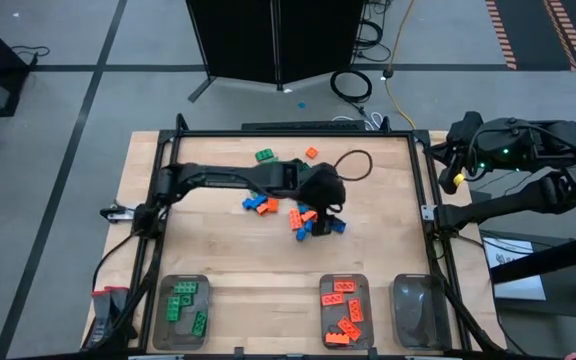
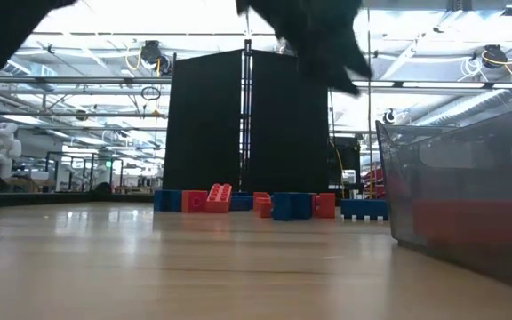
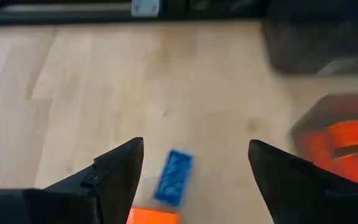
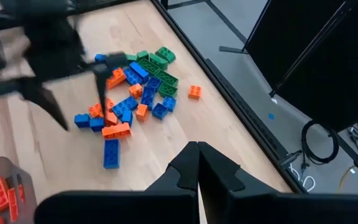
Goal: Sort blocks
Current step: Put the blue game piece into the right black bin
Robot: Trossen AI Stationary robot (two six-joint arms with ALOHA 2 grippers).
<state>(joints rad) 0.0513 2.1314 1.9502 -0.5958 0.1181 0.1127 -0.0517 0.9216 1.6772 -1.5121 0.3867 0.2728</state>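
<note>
Blocks: green, orange, blue studded bricks heaped mid-table, one blue brick flat between spread fingers | left gripper: over heap, jaws open, empty | right gripper: off table's right edge, shut | bare wood before trays.

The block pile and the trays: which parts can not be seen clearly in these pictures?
- High view: left gripper covers the pile middle.
- Low view: tray wall blurs its orange contents.
- Left wrist view: orange block cut off by edge.
- High view: right tray contents unclear through glare.
</note>
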